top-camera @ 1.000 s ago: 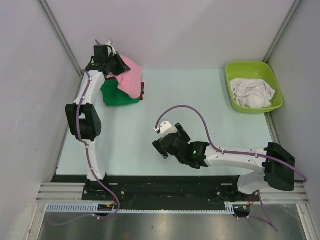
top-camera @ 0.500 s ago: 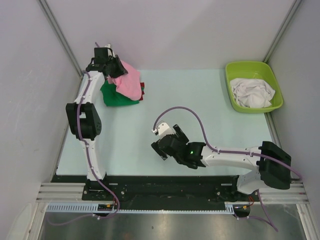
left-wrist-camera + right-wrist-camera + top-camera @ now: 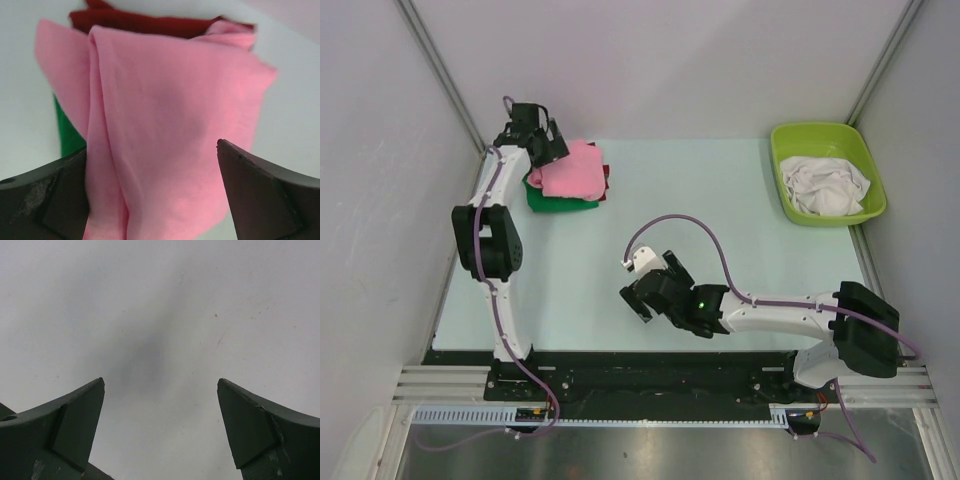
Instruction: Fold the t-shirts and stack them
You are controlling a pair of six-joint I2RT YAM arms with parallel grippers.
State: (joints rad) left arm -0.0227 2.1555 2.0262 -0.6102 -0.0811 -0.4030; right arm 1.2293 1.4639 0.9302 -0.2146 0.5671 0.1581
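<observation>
A folded pink t-shirt [image 3: 575, 170] lies on top of a green t-shirt [image 3: 558, 200] and a red t-shirt [image 3: 606, 180], stacked at the table's far left. My left gripper [image 3: 546, 146] hovers at the stack's back-left edge, open. In the left wrist view the pink t-shirt [image 3: 165, 115] lies loose below the wide-apart fingers [image 3: 260, 195], with the red t-shirt [image 3: 150, 22] and the green t-shirt [image 3: 67, 132] showing at its edges. White t-shirts [image 3: 830, 186] lie crumpled in the tub. My right gripper [image 3: 638, 297] stands open and empty low over the bare table [image 3: 160, 315].
A lime-green plastic tub [image 3: 790, 140] stands at the far right corner. Grey walls enclose the table on the left, back and right. The right arm's purple cable [image 3: 685, 222] arches over the middle of the pale table [image 3: 720, 200].
My left gripper opened and let go of the pink t-shirt, which settled flat onto the stack, and the gripper drew back to the left. The right gripper drifted slightly towards the near left.
</observation>
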